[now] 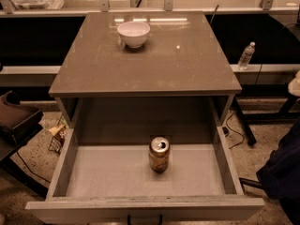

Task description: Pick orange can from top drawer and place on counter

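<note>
The orange can (159, 154) stands upright on the grey floor of the open top drawer (112, 175), slightly right of its middle, silver top with an open tab hole facing up. The drawer is pulled fully out below the counter (187, 60), a glossy grey-brown top. Only a white sliver of my right gripper is in view, at the right edge.
A white bowl (133, 33) sits on the counter's back left. A clear water bottle (245, 56) stands on a ledge to the right. A dark seat (14, 118) is at the left, a dark-clothed shape (283, 172) at the right, cables on the floor.
</note>
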Controlling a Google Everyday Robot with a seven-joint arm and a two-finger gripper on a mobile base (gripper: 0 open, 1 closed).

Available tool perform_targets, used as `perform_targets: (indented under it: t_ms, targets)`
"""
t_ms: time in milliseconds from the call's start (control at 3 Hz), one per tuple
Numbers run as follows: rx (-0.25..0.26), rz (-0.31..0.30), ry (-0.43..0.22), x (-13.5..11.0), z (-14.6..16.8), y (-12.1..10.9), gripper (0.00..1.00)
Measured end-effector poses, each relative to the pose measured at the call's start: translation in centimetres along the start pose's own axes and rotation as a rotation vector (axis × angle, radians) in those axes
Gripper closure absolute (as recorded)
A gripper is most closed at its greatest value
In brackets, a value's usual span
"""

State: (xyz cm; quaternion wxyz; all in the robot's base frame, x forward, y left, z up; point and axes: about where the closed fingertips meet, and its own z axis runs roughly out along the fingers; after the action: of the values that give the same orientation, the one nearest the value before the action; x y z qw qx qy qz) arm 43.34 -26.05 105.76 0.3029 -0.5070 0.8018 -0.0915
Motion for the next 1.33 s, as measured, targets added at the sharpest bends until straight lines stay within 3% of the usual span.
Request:
perform_targets:
  t_ms: [333,667,1000,1333]
  targets:
    - [-0.07,0.057,-0.147,4.0,6.4,2.8,0.0]
    - [-0.131,0.092,-0.292,5.7,11.0,5.3,0.0]
    - [-0.205,0.126,-0.468,5.7,15.0,8.2,0.0]
    - [-0.298,0.142,-0.642,3.3,17.9,11.0,0.0]
